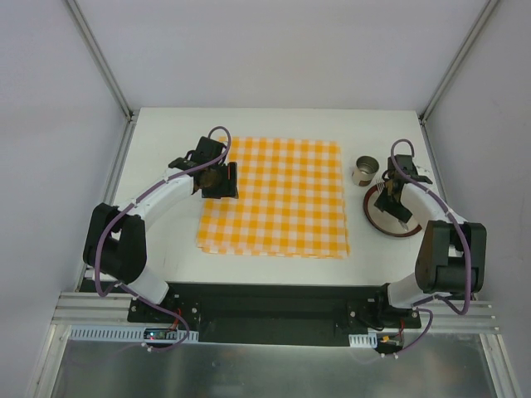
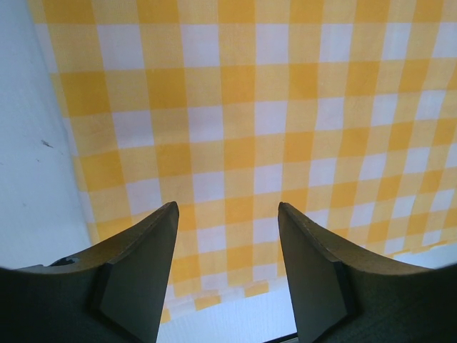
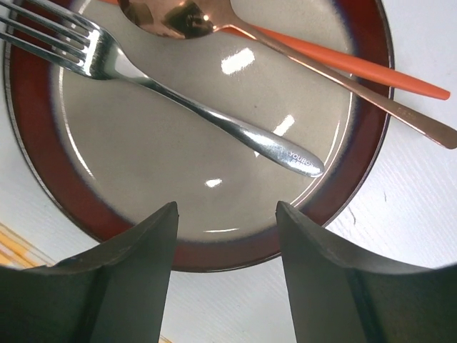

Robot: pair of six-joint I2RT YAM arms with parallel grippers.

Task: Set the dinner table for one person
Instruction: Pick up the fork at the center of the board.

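The white dinner table (image 1: 166, 133) carries an orange-and-white checked cloth (image 1: 278, 199) spread flat in the middle. My left gripper (image 1: 224, 180) hovers over the cloth's left edge, open and empty; its wrist view shows the cloth (image 2: 243, 107) between the spread fingers (image 2: 227, 236). My right gripper (image 1: 387, 193) is open above a red-rimmed grey plate (image 1: 373, 217) at the right. In the right wrist view the plate (image 3: 36, 143) holds a silver fork (image 3: 214, 118), a copper spoon (image 3: 171, 18) and an orange-handled utensil (image 3: 343, 64), with the gripper (image 3: 227, 236) over the near rim.
A small metal cup (image 1: 365, 171) stands just beyond the plate, next to the cloth's right edge. Bare white tabletop (image 2: 28, 179) lies left of the cloth. Frame posts and grey walls close in the table's far corners.
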